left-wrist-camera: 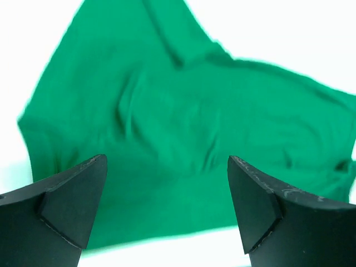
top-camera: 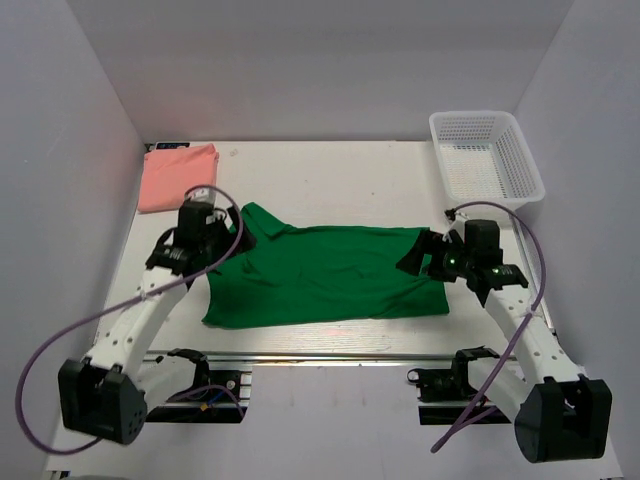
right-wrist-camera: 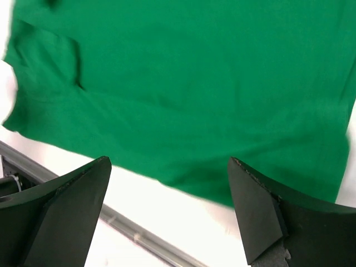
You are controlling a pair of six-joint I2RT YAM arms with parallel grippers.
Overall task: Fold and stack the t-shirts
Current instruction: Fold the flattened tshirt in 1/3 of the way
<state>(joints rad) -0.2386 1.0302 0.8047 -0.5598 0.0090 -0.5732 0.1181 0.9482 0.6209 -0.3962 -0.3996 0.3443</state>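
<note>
I hold left fingers (left-wrist-camera: 72, 200) and right fingers (right-wrist-camera: 261, 211) spread wide, empty, over opposite ends of the green shirt (top-camera: 330, 275), for an even fold.

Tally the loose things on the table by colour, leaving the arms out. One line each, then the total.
Green: 1, the green t-shirt, spread out between the arms
Pink: 1, the pink t-shirt, at the far left corner
White: 1, the mesh basket, at the far right
Total: 3
</note>
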